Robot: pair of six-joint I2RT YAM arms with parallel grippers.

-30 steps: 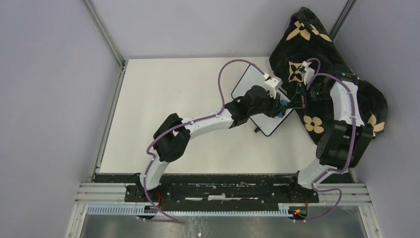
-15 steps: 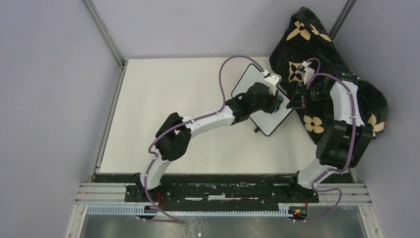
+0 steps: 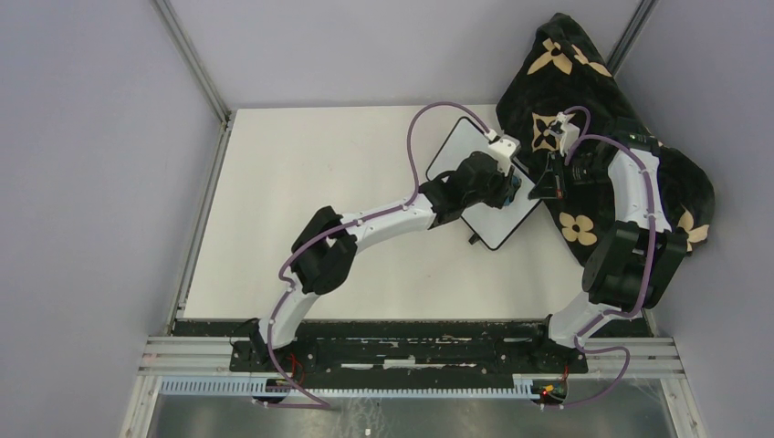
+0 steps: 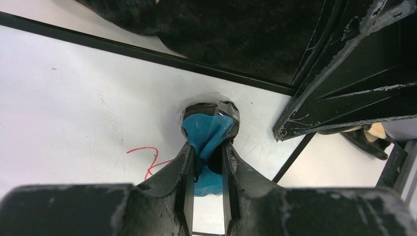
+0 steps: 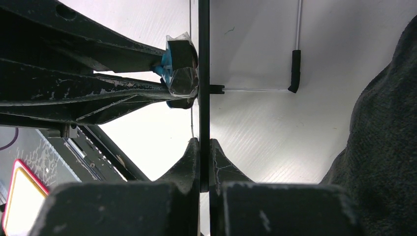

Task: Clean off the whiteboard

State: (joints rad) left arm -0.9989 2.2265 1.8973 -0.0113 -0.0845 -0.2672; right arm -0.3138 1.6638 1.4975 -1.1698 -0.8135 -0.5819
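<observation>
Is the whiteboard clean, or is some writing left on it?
Not clean: the whiteboard bears a red scribble beside the blue wiper in the left gripper.

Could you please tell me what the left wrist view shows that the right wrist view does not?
Only the left wrist view shows the red scribble on the face of the whiteboard. Only the right wrist view shows the right gripper clamped on the board's edge, seen edge-on, and a black foot. Both show the blue eraser, held by the left gripper against the board, and the black blanket.
</observation>
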